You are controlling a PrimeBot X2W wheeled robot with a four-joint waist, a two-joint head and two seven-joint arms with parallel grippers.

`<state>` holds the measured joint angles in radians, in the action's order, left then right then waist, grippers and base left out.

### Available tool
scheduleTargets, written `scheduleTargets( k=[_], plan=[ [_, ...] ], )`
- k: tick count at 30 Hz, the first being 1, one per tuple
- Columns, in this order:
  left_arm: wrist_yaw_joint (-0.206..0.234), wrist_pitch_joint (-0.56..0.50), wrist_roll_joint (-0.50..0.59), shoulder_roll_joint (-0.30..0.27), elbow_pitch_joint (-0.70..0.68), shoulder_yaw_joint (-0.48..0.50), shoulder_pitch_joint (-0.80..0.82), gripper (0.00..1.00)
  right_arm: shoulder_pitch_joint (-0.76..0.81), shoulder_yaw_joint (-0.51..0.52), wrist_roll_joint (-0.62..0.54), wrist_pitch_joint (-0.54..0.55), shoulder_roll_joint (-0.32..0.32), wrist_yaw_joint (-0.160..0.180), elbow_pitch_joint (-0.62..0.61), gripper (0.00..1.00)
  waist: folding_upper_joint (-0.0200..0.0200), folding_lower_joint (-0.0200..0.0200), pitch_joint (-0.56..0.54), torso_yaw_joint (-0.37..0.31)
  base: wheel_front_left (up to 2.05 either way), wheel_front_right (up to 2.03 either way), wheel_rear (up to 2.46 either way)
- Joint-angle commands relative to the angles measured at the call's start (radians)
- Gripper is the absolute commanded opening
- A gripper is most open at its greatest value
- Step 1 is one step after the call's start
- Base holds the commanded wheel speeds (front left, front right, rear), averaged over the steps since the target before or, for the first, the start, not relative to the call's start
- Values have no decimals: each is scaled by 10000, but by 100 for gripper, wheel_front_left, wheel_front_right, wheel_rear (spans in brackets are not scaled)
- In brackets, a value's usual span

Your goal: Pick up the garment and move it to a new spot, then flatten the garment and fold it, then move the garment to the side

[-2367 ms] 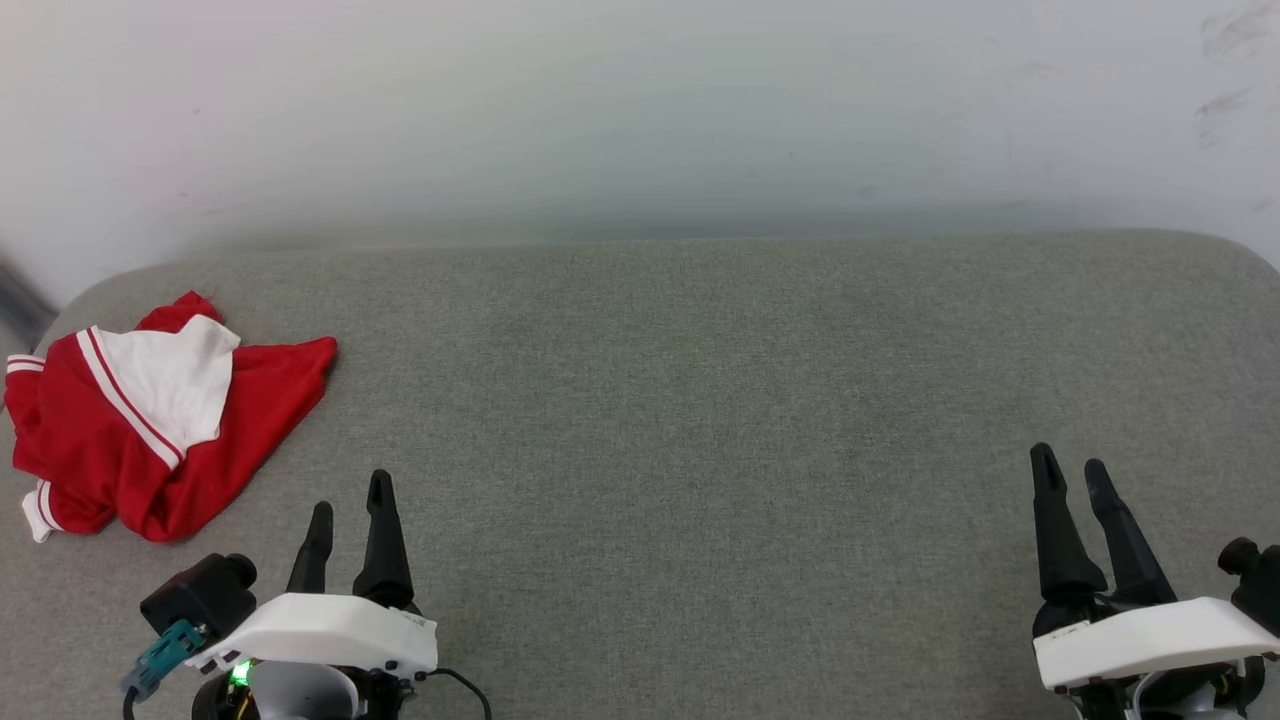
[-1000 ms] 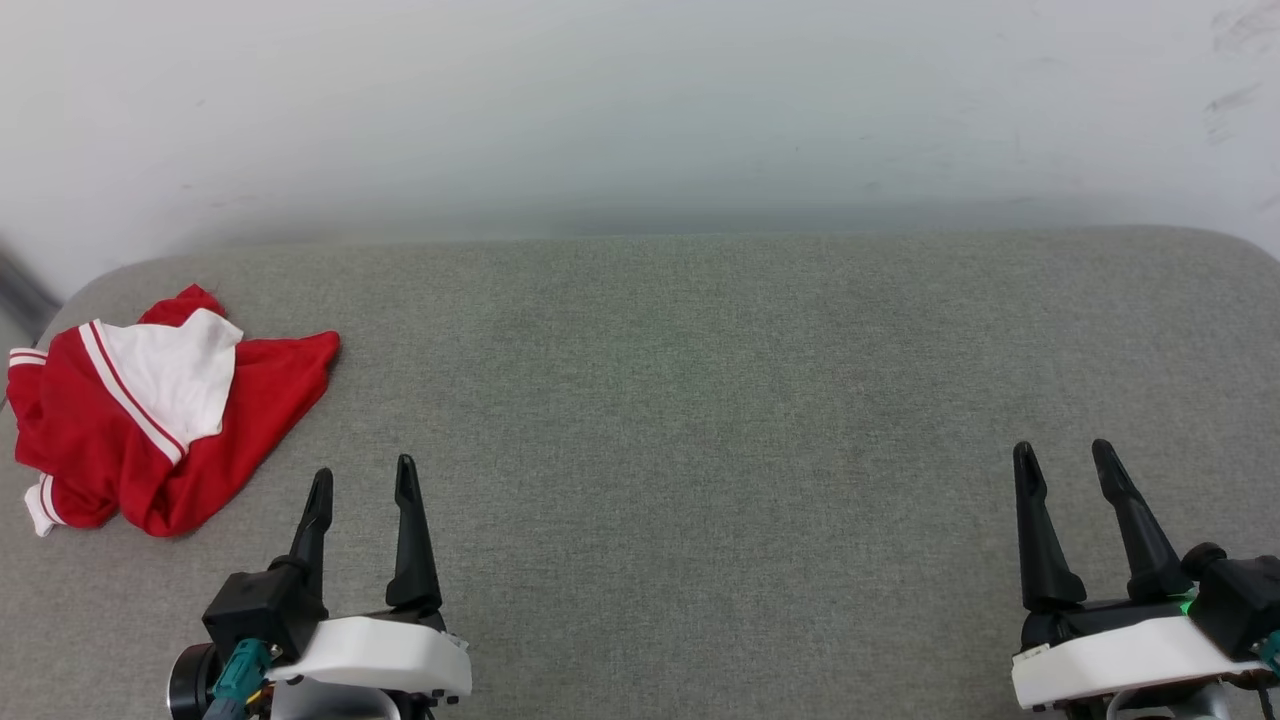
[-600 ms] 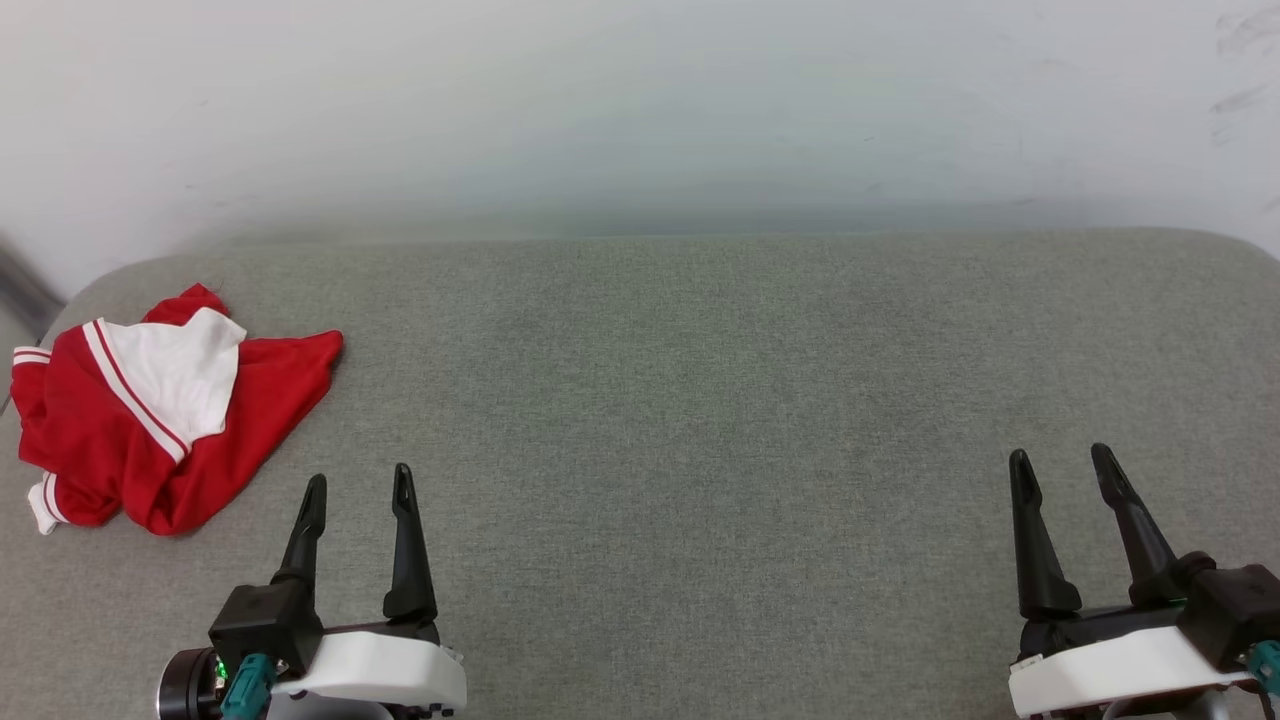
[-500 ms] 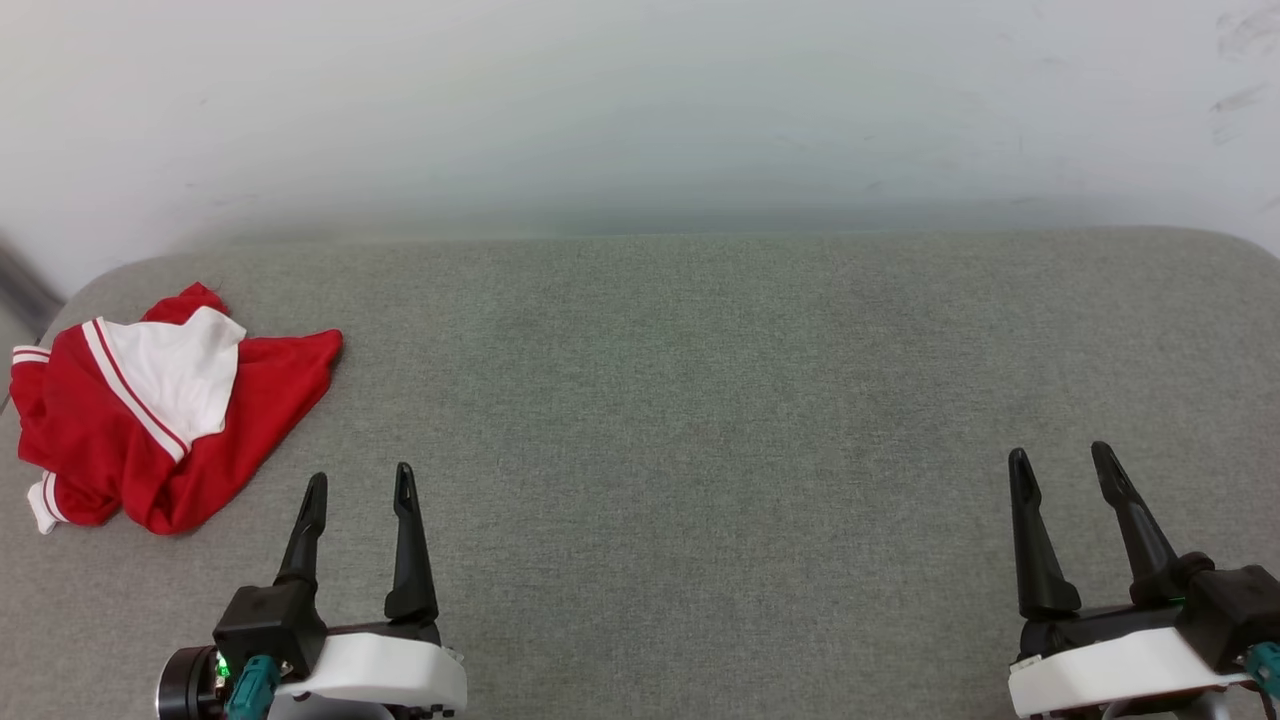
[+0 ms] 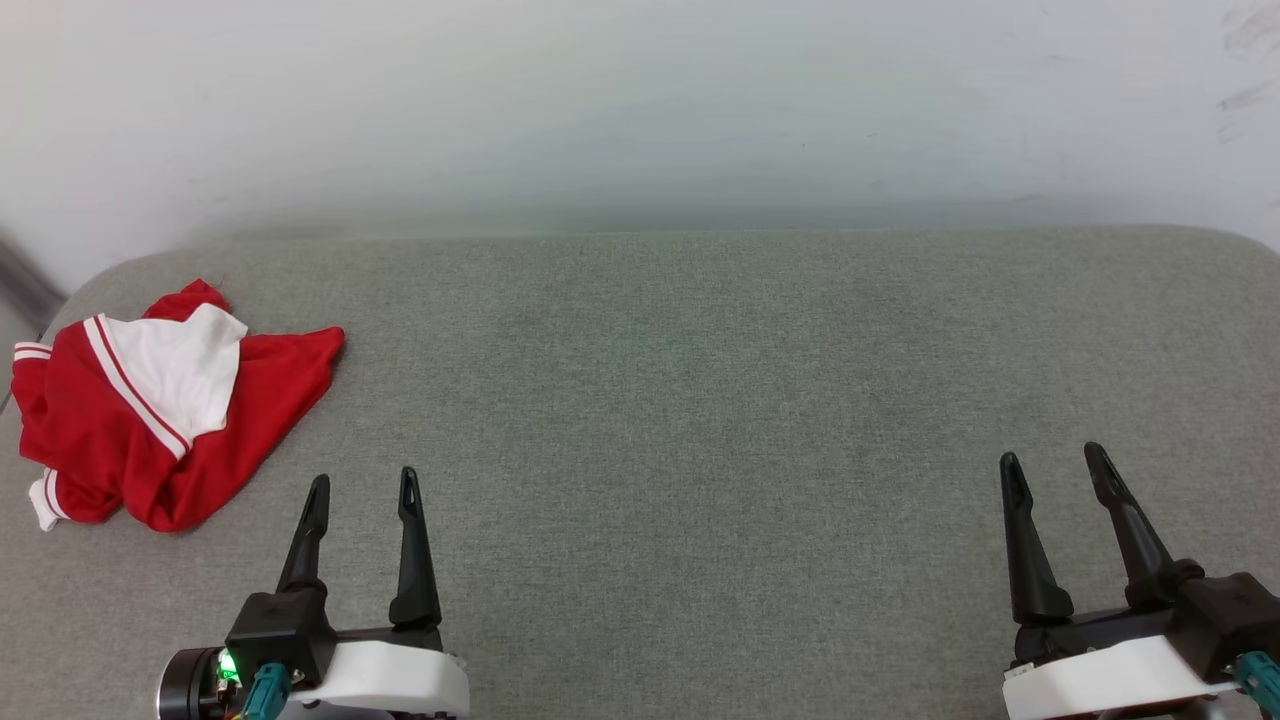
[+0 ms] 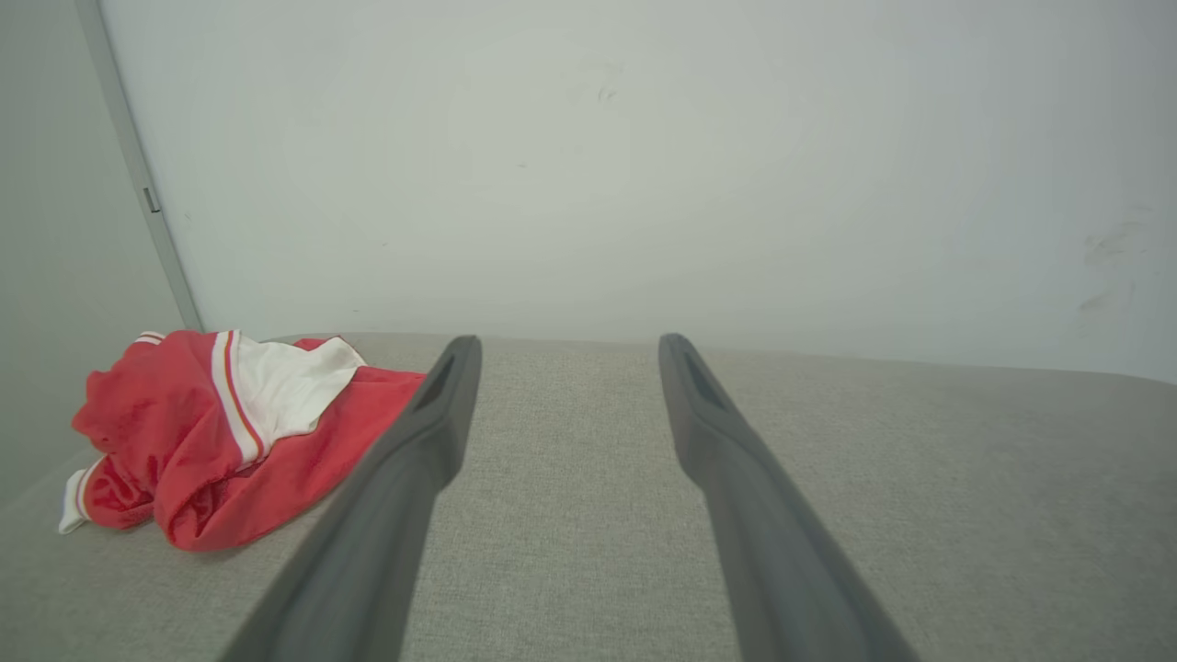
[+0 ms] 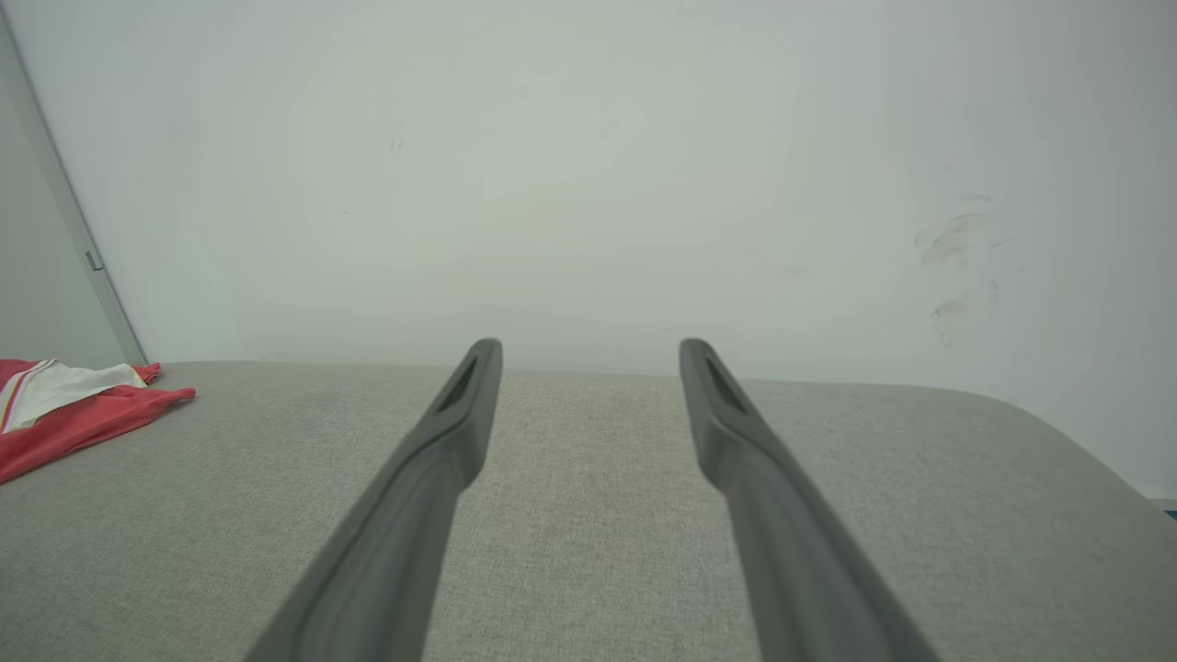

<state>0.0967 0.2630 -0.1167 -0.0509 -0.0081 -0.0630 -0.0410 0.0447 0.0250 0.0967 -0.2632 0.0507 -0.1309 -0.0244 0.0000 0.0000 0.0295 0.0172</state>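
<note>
The garment (image 5: pixel 150 410) is a red jersey with a white sleeve panel and striped trim, lying crumpled at the far left of the grey padded surface (image 5: pixel 700 400). In the left wrist view the garment (image 6: pixel 221 432) sits left of the fingers; in the right wrist view the garment (image 7: pixel 64 405) peeks in at the left edge. My left gripper (image 5: pixel 363 485) stands open and empty near the front, to the right of the garment and apart from it. My right gripper (image 5: pixel 1050 460) is open and empty at the front right, far from the cloth. In their own wrist views the left gripper (image 6: pixel 563 342) and right gripper (image 7: pixel 588 348) point toward the wall.
A pale wall (image 5: pixel 640 100) rises right behind the surface's far edge. The surface rounds off at its left corner (image 5: pixel 90 290) and right corner (image 5: pixel 1240 245). A grey vertical strip (image 6: pixel 138 175) runs down the wall behind the garment.
Both grippers have drawn back slightly toward the front edge and stayed open. The garment has not moved.
</note>
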Motion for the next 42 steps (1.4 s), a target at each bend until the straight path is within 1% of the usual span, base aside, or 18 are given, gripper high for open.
scheduleTargets(
  k=[1, 6, 8, 15, 28, 42],
  plan=[
    [-40, 28, -30, 9, 38, -10, -91, 100, 89, -1, 96, -25, -9, 3, 20, 100, 0, 0, 2, 6, 0, 0, 0],
    [-47, 28, -96, 8, 107, 22, -26, 100, 81, 5, 189, -25, -9, 3, 77, 100, 0, 0, 26, 63, 0, 0, 0],
    [18, 28, -127, 9, 126, 71, -4, 100, 85, 33, 229, -25, -9, 3, 80, 100, 0, 0, 34, 121, 0, 0, 0],
    [17, 28, -203, 7, 169, 170, 108, 100, 101, 24, 207, -25, -11, 3, 78, 100, 0, 0, 80, 571, 0, 0, 0],
    [4, 26, -417, 8, 187, 438, 209, 100, 7, -63, 59, -25, -11, 3, 6, 100, 0, 0, 314, 2210, 0, 0, 0],
    [144, 28, -723, 8, 196, 483, 196, 100, -43, -180, -126, -25, -11, 3, 13, 100, 0, 0, 485, 3921, 0, 0, 0]
  ],
)
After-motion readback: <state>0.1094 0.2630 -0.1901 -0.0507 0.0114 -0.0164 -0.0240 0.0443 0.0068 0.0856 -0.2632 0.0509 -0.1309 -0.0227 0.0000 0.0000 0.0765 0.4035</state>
